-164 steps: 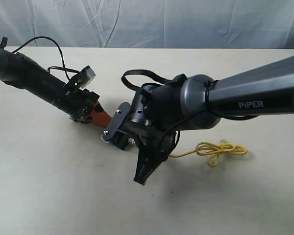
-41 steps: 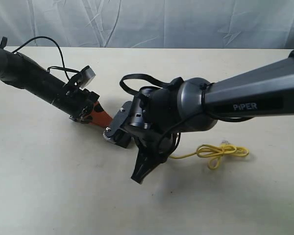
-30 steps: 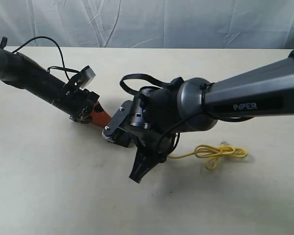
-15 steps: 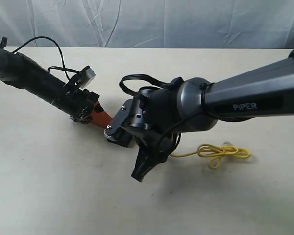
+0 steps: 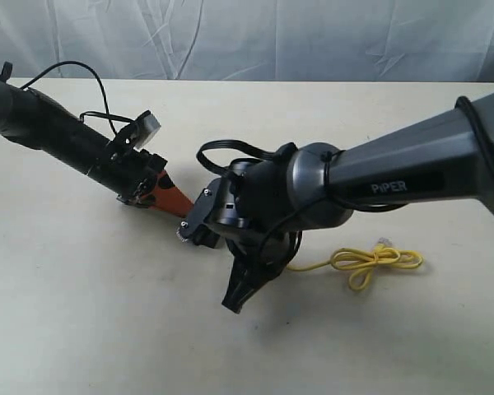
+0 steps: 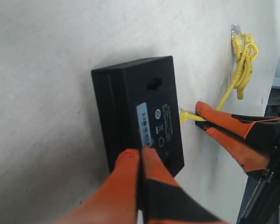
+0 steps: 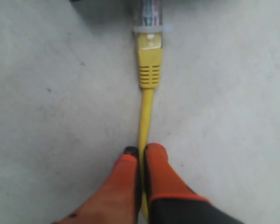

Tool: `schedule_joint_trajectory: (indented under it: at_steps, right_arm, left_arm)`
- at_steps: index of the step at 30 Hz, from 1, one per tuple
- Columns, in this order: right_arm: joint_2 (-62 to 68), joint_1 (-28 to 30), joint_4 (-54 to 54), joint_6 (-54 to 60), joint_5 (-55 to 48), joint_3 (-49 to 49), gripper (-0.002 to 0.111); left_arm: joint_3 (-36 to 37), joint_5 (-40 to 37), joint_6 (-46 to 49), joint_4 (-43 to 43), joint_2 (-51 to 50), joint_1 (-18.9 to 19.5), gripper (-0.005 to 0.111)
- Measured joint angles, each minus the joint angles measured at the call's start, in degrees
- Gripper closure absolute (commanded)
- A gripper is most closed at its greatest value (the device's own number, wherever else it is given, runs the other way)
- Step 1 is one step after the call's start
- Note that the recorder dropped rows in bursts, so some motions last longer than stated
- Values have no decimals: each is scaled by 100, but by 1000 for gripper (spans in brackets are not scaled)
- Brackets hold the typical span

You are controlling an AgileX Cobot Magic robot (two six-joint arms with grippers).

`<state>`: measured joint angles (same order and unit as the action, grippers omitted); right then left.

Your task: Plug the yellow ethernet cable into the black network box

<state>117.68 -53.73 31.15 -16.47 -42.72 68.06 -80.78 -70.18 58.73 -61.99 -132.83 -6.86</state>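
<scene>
The black network box (image 6: 137, 109) lies flat on the table with its pale label strip (image 6: 144, 122) facing up. My left gripper (image 6: 140, 155) is shut on its near edge. My right gripper (image 7: 141, 151) is shut on the yellow ethernet cable (image 7: 145, 112), a short way behind the yellow boot. The clear plug (image 7: 149, 16) meets the box's side; how deep it sits cannot be told. In the left wrist view my right gripper's fingers (image 6: 219, 123) hold the plug end (image 6: 187, 116) against the box. The cable's bundled loop (image 5: 375, 259) lies to the right. In the exterior view the right arm hides the box.
The bulky right arm (image 5: 379, 185) stretches in from the right above the table (image 5: 82, 313). The left arm (image 5: 58, 132) comes in from the upper left with a loose black wire. A wrinkled grey cloth (image 5: 255, 37) hangs behind the table.
The right arm has shifted slightly and its wrist sits a little lower. The yellow loop has slid a touch to the right. The left arm has not moved.
</scene>
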Motion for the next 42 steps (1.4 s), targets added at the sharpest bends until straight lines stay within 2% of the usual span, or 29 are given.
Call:
schedule_joint_trajectory:
  at_steps: [34, 42]
  right_arm:
    - [-152, 0, -21, -132, 105, 0, 109]
    - [-152, 0, -113, 144, 171, 0, 109]
  left_arm:
    - [0, 0, 0, 0, 0, 0, 107]
    - [0, -10, 0, 0, 0, 0, 107]
